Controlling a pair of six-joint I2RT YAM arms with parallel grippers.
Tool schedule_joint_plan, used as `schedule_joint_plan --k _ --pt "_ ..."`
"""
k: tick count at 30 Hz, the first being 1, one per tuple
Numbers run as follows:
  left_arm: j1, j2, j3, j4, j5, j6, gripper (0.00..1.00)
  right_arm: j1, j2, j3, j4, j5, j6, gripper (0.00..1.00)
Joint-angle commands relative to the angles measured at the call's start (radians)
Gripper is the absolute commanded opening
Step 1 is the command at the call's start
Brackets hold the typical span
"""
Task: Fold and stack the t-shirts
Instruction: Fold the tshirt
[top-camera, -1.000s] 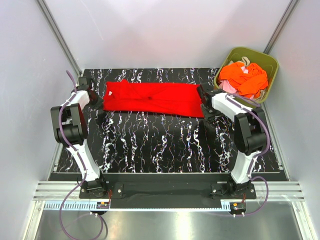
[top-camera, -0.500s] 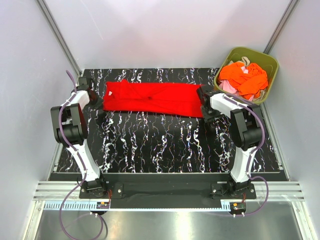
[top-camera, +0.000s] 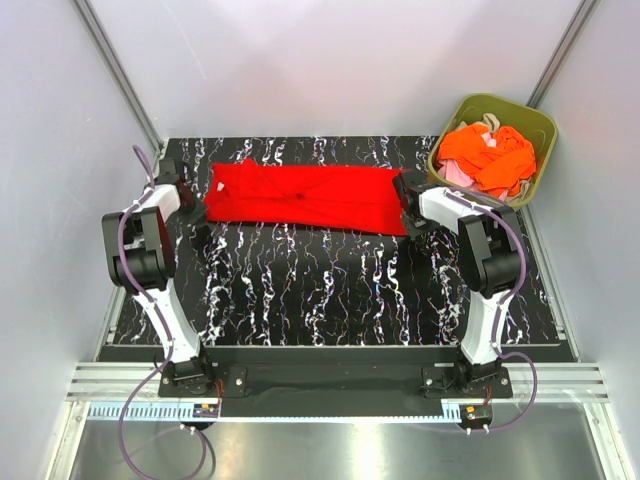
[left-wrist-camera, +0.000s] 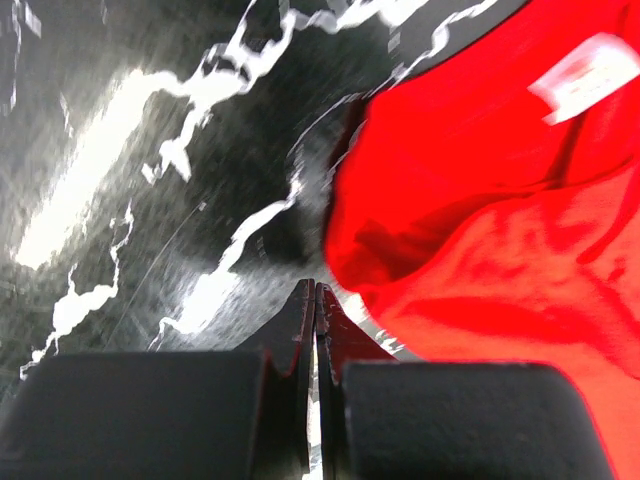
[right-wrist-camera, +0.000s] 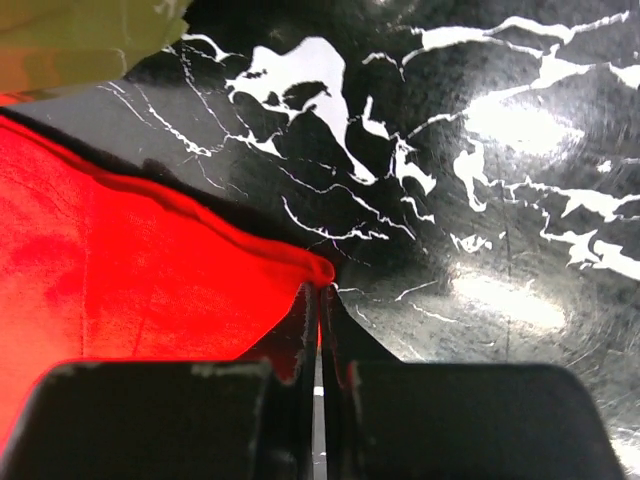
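We see one black, white-veined counter (top-camera: 320, 290) with two arms bolted at its near edge, the left arm (top-camera: 140, 250) and the right arm (top-camera: 490, 260). Across the far part of the counter lies one red shirt (top-camera: 305, 197), folded into a long flat strip that runs left to right between the two wrists. One olive bin (top-camera: 541, 128) stands at the far right corner, near the strip's right end. In the bin we count three colours of crumpled cloth: one orange shirt (top-camera: 490, 155) heaped on top, one pink shirt (top-camera: 455, 176) showing at the near left rim, and one beige shirt (top-camera: 491, 122) peeking out at the far side. The left fingers (left-wrist-camera: 312, 300) are pressed together, their tips low over the bare counter just beside the strip's left edge, and we see no cloth between them. The right fingers (right-wrist-camera: 318, 300) are pressed together too, their tips right at the strip's near right corner, where a sliver of red shows between them, so they seem to pinch the hem. We count one white label (left-wrist-camera: 585, 75) on the red cloth by the left end, too blurred to read.
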Motion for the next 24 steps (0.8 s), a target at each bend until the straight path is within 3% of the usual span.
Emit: schedule_joint_plan --k 1,8,10,12,16,24 --pt "0.004 -0.062 -0.033 0.014 -0.049 -0.02 0.0 -0.007 -0.015 -0.005 0.019 0.088 -0.083 0.0" --pt "0.013 -0.149 -0.082 -0.015 -0.071 -0.034 0.0 -0.01 -0.091 -0.086 0.125 0.021 -0.27 0.0" --pt "0.018 -0.161 -0.086 0.032 0.009 -0.02 0.18 -0.008 -0.078 -0.083 0.139 -0.01 -0.286 0.0" --pt "0.02 -0.18 -0.096 0.086 0.076 0.0 0.29 -0.007 -0.053 -0.075 0.145 -0.028 -0.306 0.0" --pt "0.02 -0.163 -0.086 0.144 0.154 0.034 0.41 -0.008 -0.039 -0.078 0.163 -0.048 -0.306 0.0" --pt "0.023 -0.037 -0.025 0.158 0.196 0.066 0.45 -0.01 -0.045 -0.067 0.186 -0.058 -0.32 0.0"
